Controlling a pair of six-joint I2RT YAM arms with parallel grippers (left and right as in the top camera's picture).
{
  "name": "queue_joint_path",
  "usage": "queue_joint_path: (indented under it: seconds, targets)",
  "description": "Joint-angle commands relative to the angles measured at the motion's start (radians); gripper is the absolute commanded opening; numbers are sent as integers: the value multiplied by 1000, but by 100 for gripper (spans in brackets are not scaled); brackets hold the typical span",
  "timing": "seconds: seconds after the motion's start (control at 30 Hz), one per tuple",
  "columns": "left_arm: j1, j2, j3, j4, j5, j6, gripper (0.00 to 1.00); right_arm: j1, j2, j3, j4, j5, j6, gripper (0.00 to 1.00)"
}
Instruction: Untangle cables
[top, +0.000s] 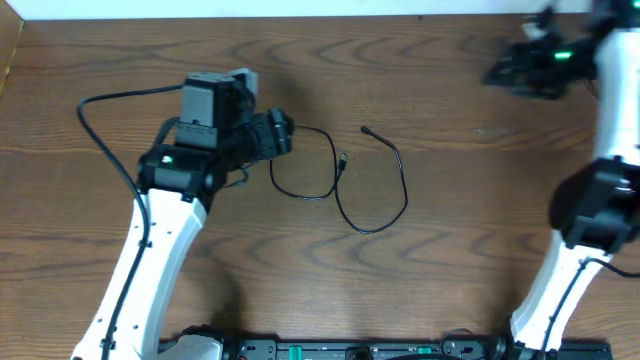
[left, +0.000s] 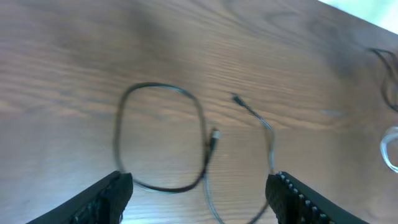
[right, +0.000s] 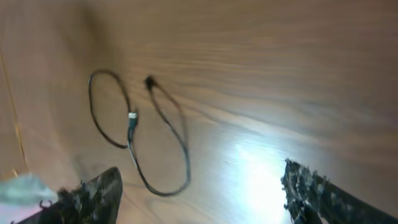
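The thin black cord (top: 405, 193) lies in round loops on the brown wood table (top: 470, 260), at 3 o'clock from my left gripper (left: 199, 186). My left gripper and right gripper (right: 202, 186) are both spread wide, holding nothing.

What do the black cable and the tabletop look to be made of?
Black cable: probably a matte rubber or plastic jacket; it lies in soft loops. Table: wood or wood-grain laminate, brown, grain lines visible, semi-gloss judging by glare in the right wrist view.
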Motion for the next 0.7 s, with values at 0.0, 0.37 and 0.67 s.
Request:
queue_joint_path:
  seconds: [0.0,0.37,0.67]
  targets:
    - [61,5,16,-24,-24,16,74,120,-19,-89,57,-37,-4,79]
    - [175,5,16,-108,-42,16,76,499,-19,-318,351,213,447,65]
    - [174,5,16,-119,-42,17,76,698,-19,-455,489,444,779,48]
